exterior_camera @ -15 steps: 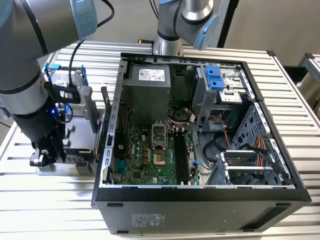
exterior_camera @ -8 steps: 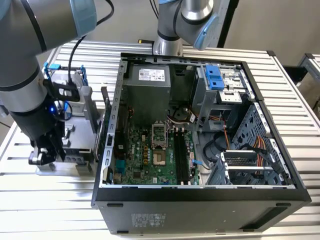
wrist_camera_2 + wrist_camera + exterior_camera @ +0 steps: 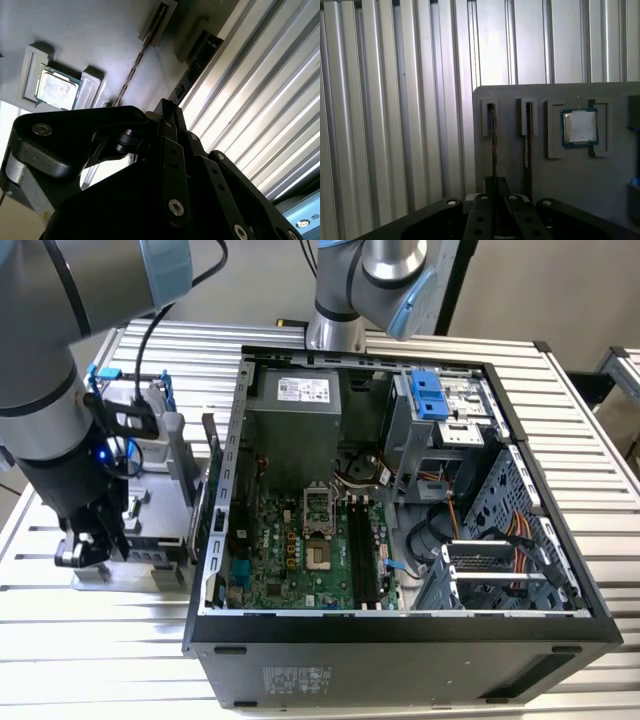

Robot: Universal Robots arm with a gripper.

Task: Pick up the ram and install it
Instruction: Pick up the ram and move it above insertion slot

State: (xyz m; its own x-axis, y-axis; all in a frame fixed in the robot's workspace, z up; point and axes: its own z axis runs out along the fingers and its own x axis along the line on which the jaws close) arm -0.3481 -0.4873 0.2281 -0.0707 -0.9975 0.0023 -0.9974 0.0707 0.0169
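— Far over on the exterior view's left, what is the arm (image 3: pixel 45 410) up to?
— Reaching down beside the open computer case (image 3: pixel 400 645), its claw (image 3: pixel 88 555) low over a grey holder (image 3: pixel 150 558) on the ribbed metal table (image 3: pixel 100 660).
— And the claw itself?
— In the first wrist view the jaws are drawn in tight with the ram (image 3: pixel 493 142) pinched between them; I see no gap. The ram stands on edge in the holder's outermost slot, not yet lifted out.
— Anything next to it?
— A second stick (image 3: pixel 526 137) stands in the neighbouring slot, and past that a square silver processor chip (image 3: pixel 579 126) lies flat in its own recess.
— Moving right in the exterior view?
— Inside the case, the green motherboard (image 3: pixel 290 560) lies flat, with a processor socket (image 3: pixel 318 512) and, just beside it, long black memory slots (image 3: pixel 365 550). Farther right, a blue latch (image 3: pixel 430 395) tops the drive bay, and orange cables (image 3: pixel 520 530) run along the perforated cage.
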